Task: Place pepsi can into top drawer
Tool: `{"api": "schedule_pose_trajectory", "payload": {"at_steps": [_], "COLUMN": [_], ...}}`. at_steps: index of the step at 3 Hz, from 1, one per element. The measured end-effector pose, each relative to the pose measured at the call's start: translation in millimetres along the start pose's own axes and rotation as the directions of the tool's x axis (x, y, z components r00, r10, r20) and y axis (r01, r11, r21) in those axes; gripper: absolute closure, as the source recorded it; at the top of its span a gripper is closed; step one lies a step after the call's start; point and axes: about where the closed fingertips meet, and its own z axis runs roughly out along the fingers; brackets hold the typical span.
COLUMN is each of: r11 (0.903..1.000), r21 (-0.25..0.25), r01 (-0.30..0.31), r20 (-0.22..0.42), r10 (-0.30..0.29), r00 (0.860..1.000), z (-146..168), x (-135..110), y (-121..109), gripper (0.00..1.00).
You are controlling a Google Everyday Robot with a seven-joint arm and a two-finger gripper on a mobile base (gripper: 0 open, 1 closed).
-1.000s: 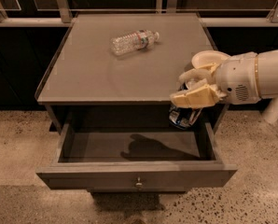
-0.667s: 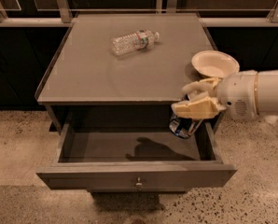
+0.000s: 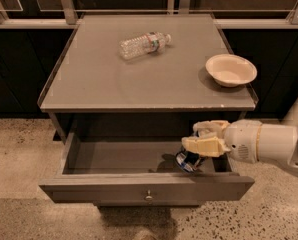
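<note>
Nearest the camera, the wide shallow grey top drawer (image 3: 114, 191) stands pulled fully out, its small round metal knob (image 3: 148, 196) at the centre of the flat front panel. The drawer floor shows bare apart from a shadow.

Just behind the front panel, toward the drawer's right end, the cream two-finger gripper (image 3: 204, 145) reaches in from the right. Its fingers are closed narrowly on the small dark-blue pepsi can (image 3: 188, 160), which hangs tilted below them, inside the drawer opening and near the floor. Contact with the floor cannot be confirmed.

A second ago the can was held higher, level with the front edge of the grey cabinet top (image 3: 114, 79). It has since been lowered into the drawer cavity. Judgement: carrying is essentially done, and release is what remains.

Further back on the cabinet top lie a clear crinkled plastic water bottle (image 3: 144, 44) on its side and a shallow cream bowl (image 3: 231, 70) near the right edge, well apart.
</note>
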Motion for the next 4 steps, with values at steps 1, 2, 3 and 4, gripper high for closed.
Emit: {"api": "schedule_pose_trajectory", "payload": {"at_steps": [1,2,3,4], "r11": [0.9998,0.9994,0.9987,0.9977], "r21": [0.014,0.033,0.051,0.066], "r01": [-0.014,0.006,0.0,-0.015], "r20": [0.014,0.028,0.018,-0.005], "r10": [0.013,-0.007,-0.001,0.015], "r00": [1.0,1.0,1.0,1.0], "z": [18,34,43,47], "x": [19,22,34,48], "y": [-18,-39,-50,-55], "gripper": [1.0,1.0,1.0,1.0]}}
